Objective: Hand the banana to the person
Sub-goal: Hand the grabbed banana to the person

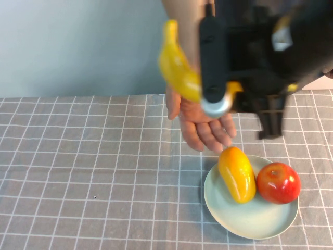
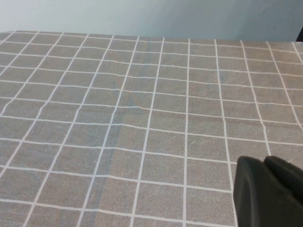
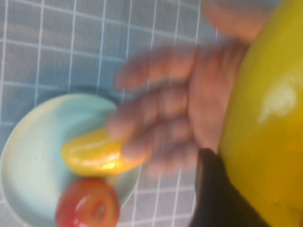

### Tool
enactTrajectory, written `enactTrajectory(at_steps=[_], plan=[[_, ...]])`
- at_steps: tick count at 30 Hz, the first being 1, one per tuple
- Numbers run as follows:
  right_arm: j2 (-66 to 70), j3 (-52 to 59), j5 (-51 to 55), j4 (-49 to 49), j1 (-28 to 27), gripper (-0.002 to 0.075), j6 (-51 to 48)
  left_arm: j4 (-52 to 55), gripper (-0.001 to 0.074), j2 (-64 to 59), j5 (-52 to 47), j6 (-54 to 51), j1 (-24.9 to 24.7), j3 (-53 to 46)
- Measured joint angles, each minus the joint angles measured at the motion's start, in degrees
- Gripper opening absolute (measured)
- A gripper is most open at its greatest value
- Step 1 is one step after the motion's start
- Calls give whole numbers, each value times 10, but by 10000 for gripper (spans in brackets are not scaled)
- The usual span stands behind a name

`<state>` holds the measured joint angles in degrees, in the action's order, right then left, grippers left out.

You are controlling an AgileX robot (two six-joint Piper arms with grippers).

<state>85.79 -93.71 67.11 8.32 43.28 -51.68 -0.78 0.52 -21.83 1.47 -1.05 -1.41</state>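
My right gripper (image 1: 208,78) is raised high over the table's far middle and is shut on the yellow banana (image 1: 177,65), which sticks out to its left. In the right wrist view the banana (image 3: 267,104) fills one side beside a black finger (image 3: 213,189). The person's open hand (image 1: 200,122) lies palm up just below the banana, above the table; it also shows in the right wrist view (image 3: 165,118). My left gripper (image 2: 267,189) is out of the high view; its black fingers (image 2: 251,194) sit together low over bare cloth.
A pale green plate (image 1: 250,216) at the front right holds an orange-yellow mango-like fruit (image 1: 237,173) and a red apple (image 1: 278,182). A grey checked cloth (image 1: 78,172) covers the table. A pale wall stands behind.
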Motion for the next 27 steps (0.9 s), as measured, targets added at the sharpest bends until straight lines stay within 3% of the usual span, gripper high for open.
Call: enactTrajectory(at_steps=[18, 20, 24, 27], plan=[[94, -49, 13, 39, 25, 286, 8, 0, 0, 0, 0, 0, 0, 0], [100, -49, 13, 47, 25, 327, 14, 0, 0, 0, 0, 0, 0, 0], [100, -50, 14, 57, 25, 494, 19, 0, 0, 0, 0, 0, 0, 0], [95, -50, 27, 70, 27, 540, 26, 0, 0, 0, 0, 0, 0, 0]])
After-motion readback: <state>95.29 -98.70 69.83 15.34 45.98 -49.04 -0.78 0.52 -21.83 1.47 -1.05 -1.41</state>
